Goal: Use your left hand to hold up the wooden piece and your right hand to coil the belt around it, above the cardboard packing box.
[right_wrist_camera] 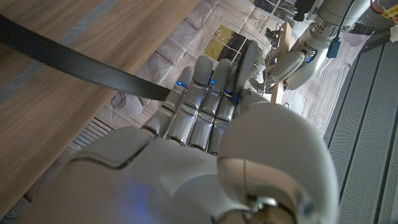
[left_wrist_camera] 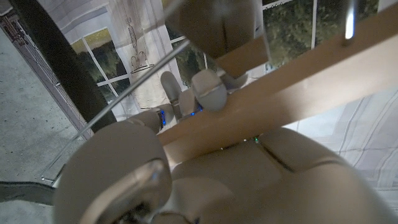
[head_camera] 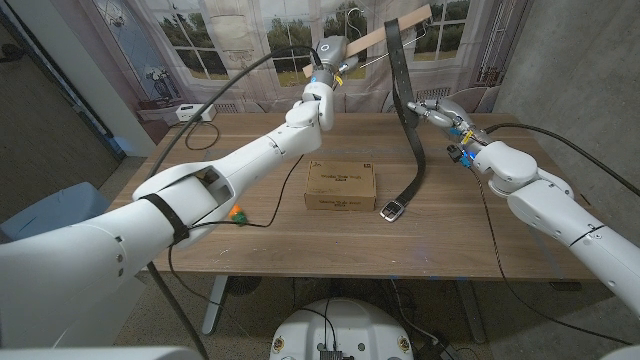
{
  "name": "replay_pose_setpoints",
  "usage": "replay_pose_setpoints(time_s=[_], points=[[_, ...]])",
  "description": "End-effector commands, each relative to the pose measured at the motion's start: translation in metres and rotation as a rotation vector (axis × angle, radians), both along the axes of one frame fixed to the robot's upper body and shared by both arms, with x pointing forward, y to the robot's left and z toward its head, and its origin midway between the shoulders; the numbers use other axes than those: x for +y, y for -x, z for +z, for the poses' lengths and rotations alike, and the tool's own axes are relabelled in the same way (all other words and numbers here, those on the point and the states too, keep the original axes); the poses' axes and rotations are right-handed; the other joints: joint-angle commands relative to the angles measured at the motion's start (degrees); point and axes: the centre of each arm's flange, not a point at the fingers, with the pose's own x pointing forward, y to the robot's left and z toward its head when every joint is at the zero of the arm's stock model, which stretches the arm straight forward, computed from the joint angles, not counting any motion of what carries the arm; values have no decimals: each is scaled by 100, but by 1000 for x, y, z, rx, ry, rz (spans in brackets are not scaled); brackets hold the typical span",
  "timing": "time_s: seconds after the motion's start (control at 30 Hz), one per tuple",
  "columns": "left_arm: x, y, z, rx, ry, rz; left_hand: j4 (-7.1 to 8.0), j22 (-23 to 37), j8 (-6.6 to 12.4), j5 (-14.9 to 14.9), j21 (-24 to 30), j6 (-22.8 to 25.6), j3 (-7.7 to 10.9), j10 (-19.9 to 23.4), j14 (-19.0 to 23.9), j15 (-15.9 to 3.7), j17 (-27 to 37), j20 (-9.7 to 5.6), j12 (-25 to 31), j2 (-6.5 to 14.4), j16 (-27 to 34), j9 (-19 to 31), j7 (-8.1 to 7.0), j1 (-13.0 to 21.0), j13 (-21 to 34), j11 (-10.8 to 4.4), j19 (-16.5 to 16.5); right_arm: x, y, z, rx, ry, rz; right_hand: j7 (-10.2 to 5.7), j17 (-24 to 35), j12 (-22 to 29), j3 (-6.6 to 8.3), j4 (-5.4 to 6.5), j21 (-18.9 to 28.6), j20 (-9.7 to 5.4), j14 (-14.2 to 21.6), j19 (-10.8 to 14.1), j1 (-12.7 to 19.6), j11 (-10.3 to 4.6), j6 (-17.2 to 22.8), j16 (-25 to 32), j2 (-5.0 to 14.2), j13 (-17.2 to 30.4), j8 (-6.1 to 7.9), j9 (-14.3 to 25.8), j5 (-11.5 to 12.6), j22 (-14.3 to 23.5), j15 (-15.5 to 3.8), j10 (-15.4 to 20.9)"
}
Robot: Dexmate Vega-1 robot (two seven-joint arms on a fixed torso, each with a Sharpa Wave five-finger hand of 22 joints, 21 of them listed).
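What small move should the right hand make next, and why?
Probably grip and pull down the belt's free end, already over the wooden piece: the left hand holds it raised, the belt hangs, its buckle on the table, the right hand near the free end.

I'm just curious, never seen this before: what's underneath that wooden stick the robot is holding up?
Below the wooden piece a black belt hangs, its buckle on the table beside the cardboard box. The left hand grips the piece; where the belt meets the wood is hard to make out.
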Motion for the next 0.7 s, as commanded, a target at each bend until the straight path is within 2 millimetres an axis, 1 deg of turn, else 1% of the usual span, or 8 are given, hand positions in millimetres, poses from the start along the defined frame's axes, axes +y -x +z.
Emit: replay_pose_setpoints(time_s=[0.03, 0.13, 0.2, 0.33, 0.43, 0.5, 0.57, 0.7], points=[[-3, 2, 14, 94, 16, -88, 7, 99, 89, -43, -8, -151, 72, 226, 1, -33, -15, -194, 12, 232, 76, 21, 135, -255, 19, -159, 82, -15, -33, -18, 86, 23, -173, -17, 31, -4, 1, 29, 47, 12, -36, -39, 275, -54, 9, 17, 247, 18, 26, 15, 29, 5, -699, -45], [-4, 3, 18, 144, -20, -100, 7, 129, 126, -70, -40, -147, 102, 223, -11, -35, -8, -193, 10, 234, 128, 6, 125, -294, 20, -177, 84, -22, -47, -28, 131, 19, -231, -13, 14, 1, -4, 39, 64, 9, -57, -48, 270, -51, 15, 2, 249, 33, 32, 9, 28, -5, -696, -56], [-5, 5, 24, 181, -61, -92, 2, 202, 117, -84, -11, -151, 114, 229, -5, -36, -18, -198, 11, 233, 144, -41, 130, -311, 19, -172, 88, -26, -56, -36, 160, 19, -265, -5, 26, -8, -5, 35, 77, 17, -53, -47, 276, -37, 6, 15, 245, 11, 31, 8, 28, -10, -699, -46], [-10, 9, 40, 259, -212, -59, 0, 195, 130, -101, -58, -164, 130, 204, -26, -40, -2, -210, 6, 208, 182, -71, 77, -345, 22, -205, 63, -35, -73, -50, 212, 16, -320, -10, 26, -3, -7, 37, 95, 13, -57, -62, 280, -50, 5, 19, 247, 32, 34, 1, 28, -20, -700, -67], [-15, 12, 47, 304, -298, -25, -7, 171, 133, -107, -97, -174, 145, 175, -60, -47, -19, -218, 2, 186, 174, -106, 50, -369, 22, -222, 35, -43, -87, -62, 242, 23, -377, -21, 33, -10, -4, 40, 106, 11, -64, -72, 282, -50, 4, 21, 250, 22, 29, -13, 30, -26, -700, -73], [-18, 13, 51, 343, -346, -15, -10, 128, 125, -110, -135, -175, 146, 156, -74, -44, -35, -210, 0, 169, 162, -139, 2, -382, 23, -239, 11, -48, -96, -69, 261, 37, -422, 2, 41, 0, -3, 40, 114, 11, -62, -72, 285, -56, 7, 27, 249, 40, 30, -17, 30, -29, -701, -73], [-20, 14, 53, 381, -391, -13, -16, 92, 114, -112, -157, -186, 149, 144, -86, -44, -39, -218, 1, 140, 159, -179, -15, -399, 23, -255, 6, -53, -105, -74, 278, 53, -460, -14, 40, 1, -2, 43, 117, 2, -70, -89, 286, -60, -3, 25, 250, 52, 27, -20, 31, -34, -701, -91], [-24, 12, 54, 436, -470, -4, -30, 0, 93, -111, -219, -199, 156, 71, -126, -45, -65, -221, -7, 88, 131, -267, -68, -433, 23, -259, -49, -61, -126, -79, 296, 95, -519, -24, 59, -4, 0, 55, 127, -16, -102, -127, 283, -64, -29, 22, 245, 69, 34, -6, 32, -44, -696, -131]])
